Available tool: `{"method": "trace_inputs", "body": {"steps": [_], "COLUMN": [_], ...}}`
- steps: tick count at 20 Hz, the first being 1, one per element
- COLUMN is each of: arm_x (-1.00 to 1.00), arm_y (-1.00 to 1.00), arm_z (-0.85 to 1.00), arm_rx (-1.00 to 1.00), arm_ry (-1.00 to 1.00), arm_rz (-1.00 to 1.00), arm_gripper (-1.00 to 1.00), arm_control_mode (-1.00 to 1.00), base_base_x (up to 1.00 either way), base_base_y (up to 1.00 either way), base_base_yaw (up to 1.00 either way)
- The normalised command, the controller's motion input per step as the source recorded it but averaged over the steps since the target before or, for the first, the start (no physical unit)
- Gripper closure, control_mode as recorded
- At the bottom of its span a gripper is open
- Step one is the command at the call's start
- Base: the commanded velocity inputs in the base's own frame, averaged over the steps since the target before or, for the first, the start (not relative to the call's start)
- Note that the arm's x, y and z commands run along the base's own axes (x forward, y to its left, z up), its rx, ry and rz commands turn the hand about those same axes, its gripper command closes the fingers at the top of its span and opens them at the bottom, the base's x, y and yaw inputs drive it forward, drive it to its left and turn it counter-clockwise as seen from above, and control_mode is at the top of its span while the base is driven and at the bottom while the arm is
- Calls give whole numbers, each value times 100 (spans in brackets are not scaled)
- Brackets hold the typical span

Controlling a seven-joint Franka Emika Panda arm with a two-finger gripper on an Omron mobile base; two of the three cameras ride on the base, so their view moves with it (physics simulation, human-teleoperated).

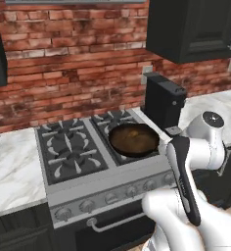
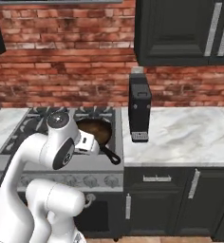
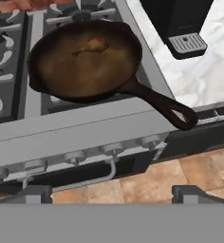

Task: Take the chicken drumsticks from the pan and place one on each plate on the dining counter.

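With its gripper (image 3: 112,192) spread wide and holding nothing, the arm is hanging off the stove's (image 3: 76,135) front edge, probably lining up on the drumstick (image 3: 92,46) lying toward the back of the pan (image 3: 85,59) on the front right burner.

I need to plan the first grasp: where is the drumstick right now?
The chicken drumstick lies inside the pan, toward its far side in the hand view; the pan sits on the stove's front right burner, beside the black coffee machine.
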Motion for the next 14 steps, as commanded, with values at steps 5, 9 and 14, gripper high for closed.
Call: {"method": "trace_inputs", "body": {"steps": [5, 9, 14], "arm_x": [0, 0, 0], "arm_y": [0, 0, 0], "arm_z": [0, 0, 0], "arm_rx": [0, 0, 0], "arm_ry": [0, 0, 0], "arm_rz": [0, 0, 0], "arm_gripper": [-100, -100, -100], "arm_control_mode": [100, 100, 100], "base_base_x": [46, 57, 46], "base_base_y": [-36, -10, -13], "base_base_yaw": [35, 35, 36]}}
